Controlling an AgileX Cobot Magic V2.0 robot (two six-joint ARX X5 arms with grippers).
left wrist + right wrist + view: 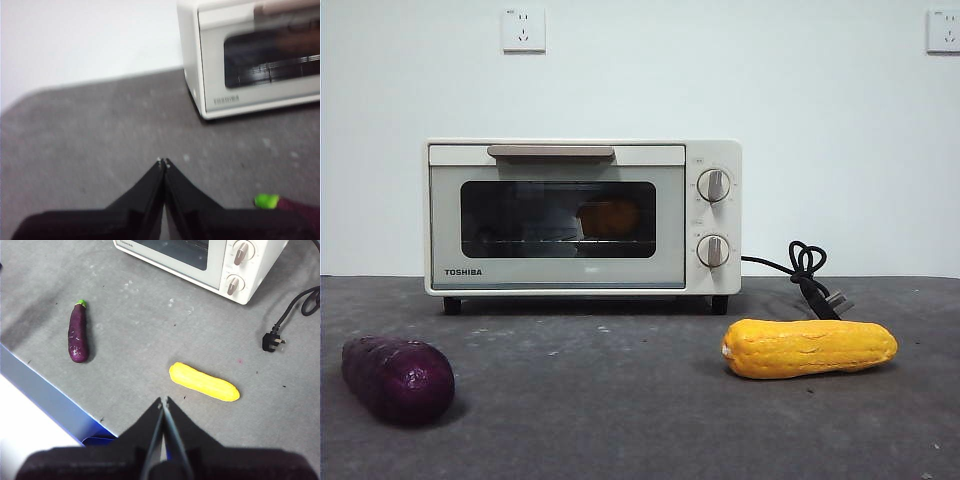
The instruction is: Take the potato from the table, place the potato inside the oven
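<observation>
A: The potato [609, 217] is inside the oven [582, 216], on the rack behind the closed glass door, toward the knob side.

B: And the arms?

A: Left gripper [163, 162] and right gripper [163, 401] both hang above the table [620, 410], jaws pressed together, empty. A purple eggplant [78, 332] and a yellow vegetable [203, 381] lie in front of the oven.
</observation>
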